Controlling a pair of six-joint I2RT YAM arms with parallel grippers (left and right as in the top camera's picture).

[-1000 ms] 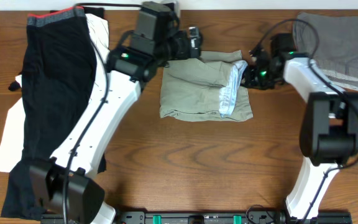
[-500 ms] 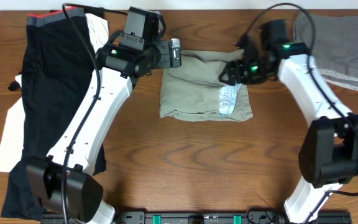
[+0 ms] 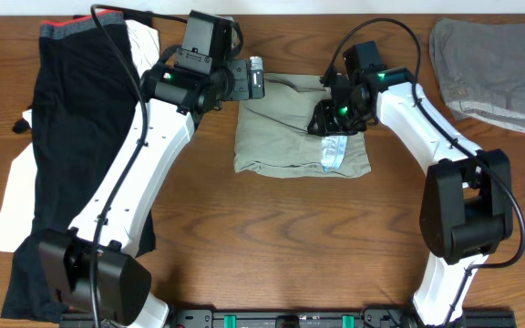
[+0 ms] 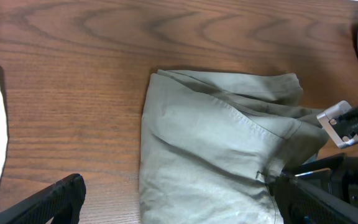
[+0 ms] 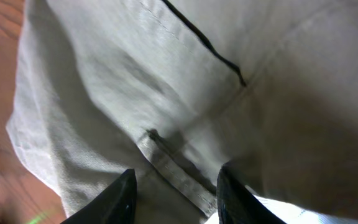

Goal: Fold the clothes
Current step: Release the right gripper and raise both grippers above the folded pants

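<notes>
One pair of khaki shorts [image 3: 285,128] lies folded into a rough square at the middle back of the wooden counter [image 3: 272,237], with two robot arms reaching in over it. There are three other pieces of cloth: a black garment [image 3: 76,137] at the left, a white cloth [image 3: 15,205] mostly buried beneath it, and a grey garment [image 3: 490,64] at the far right. The left gripper [image 3: 255,77] hangs just off the shorts' upper left corner, fingers spread as wide as they go and empty. The right gripper [image 3: 324,118] is down on the shorts' upper right part, its fingers part-way apart with a seam of khaki cloth between them. It is not pinching the fabric. One pale blue-white patch of lining [image 3: 335,153] shows at the shorts' lower right. The left arm crosses the black garment, hiding much of it.
</notes>
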